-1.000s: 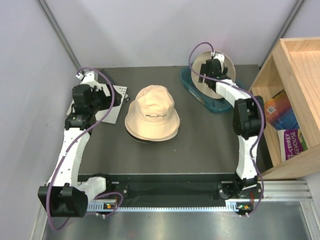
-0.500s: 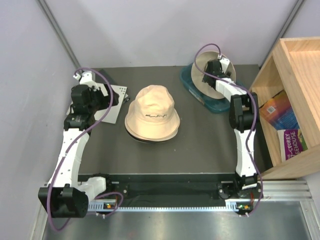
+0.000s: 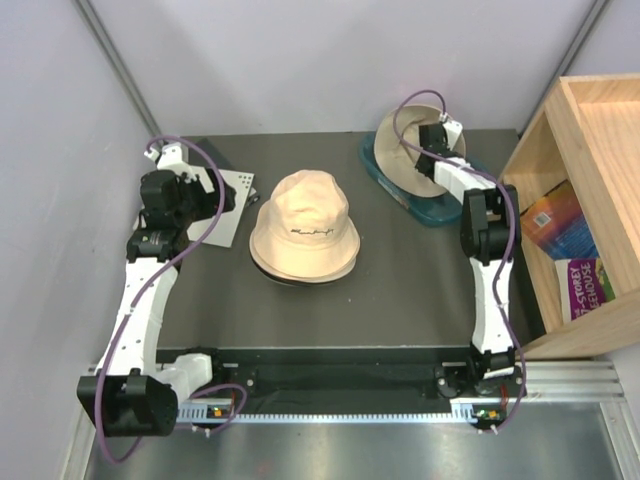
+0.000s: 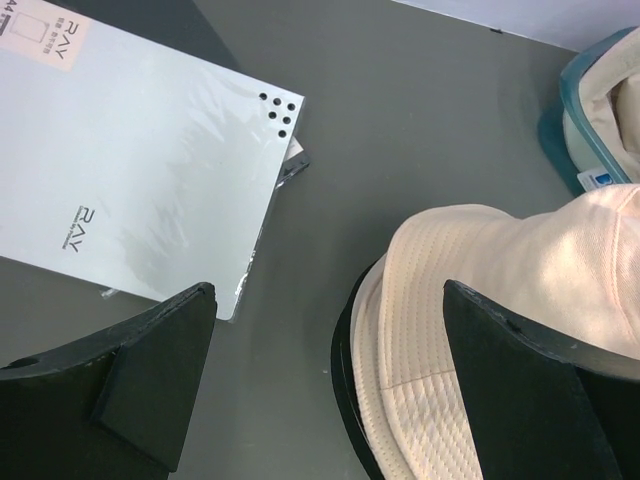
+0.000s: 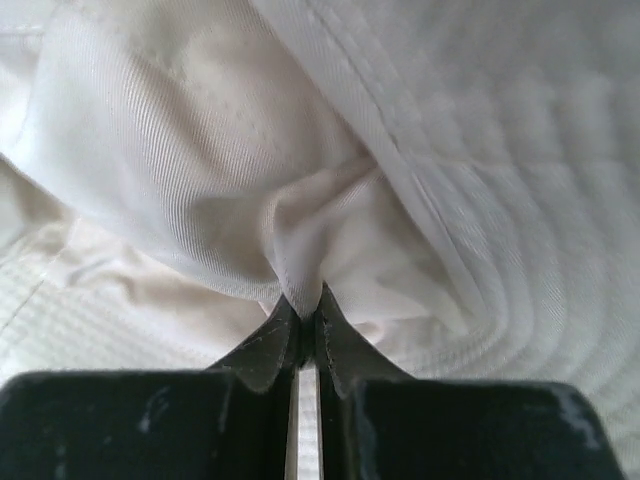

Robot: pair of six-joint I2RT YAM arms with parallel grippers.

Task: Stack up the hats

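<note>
From above, the beige hat (image 3: pixel 303 232) sits crown up in the middle of the dark table (image 3: pixel 400 300), on top of a black hat (image 3: pixel 283 279) of which only a thin strip of brim shows at its near edge. At the far right, a cream hat (image 3: pixel 398 150) lies in the teal tub (image 3: pixel 383 178), and the right arm (image 3: pixel 482 228) reaches into it. The left arm (image 3: pixel 150 270) points toward a white sheet (image 3: pixel 240 188) left of the stack. A wooden shelf (image 3: pixel 590 120) stands off the table's right side. In the left wrist view, the left gripper (image 4: pixel 328 292) hangs with its fingers spread wide and nothing between them, one over the sheet's edge and the other over the beige hat's brim, the black brim peeking out below. In the right wrist view, the right gripper (image 5: pixel 306 312) has its fingers pinched tight on a fold of the cream hat's fabric, which fills the whole frame.
</note>
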